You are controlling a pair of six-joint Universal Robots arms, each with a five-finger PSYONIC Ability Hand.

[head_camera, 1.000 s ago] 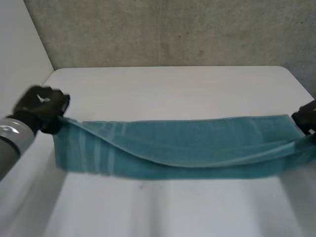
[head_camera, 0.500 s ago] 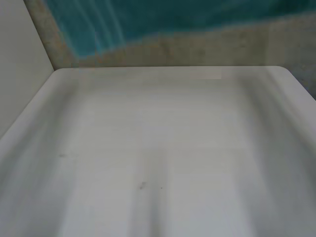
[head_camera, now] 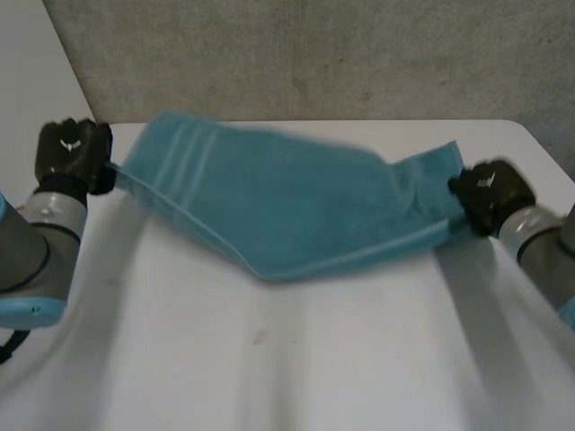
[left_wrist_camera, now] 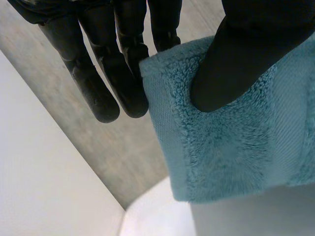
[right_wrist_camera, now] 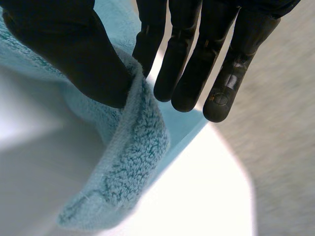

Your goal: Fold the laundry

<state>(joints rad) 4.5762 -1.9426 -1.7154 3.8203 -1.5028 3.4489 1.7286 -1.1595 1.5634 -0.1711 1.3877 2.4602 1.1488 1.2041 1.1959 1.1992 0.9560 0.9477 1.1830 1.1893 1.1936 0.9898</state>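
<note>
White table, far corners rounded. Grey speckled surface behind table; plain white panel along table's left side.

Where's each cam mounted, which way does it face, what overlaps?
Head view: between and behind the arms, looking down at the table; shows both arms, left hand, right hand.
Left wrist view: on the left wrist, along the palm; thumb and fingers pinching a towel corner.
Right wrist view: right wrist, likewise; pinching the towel's opposite end.
Shared: towel, table.
</note>
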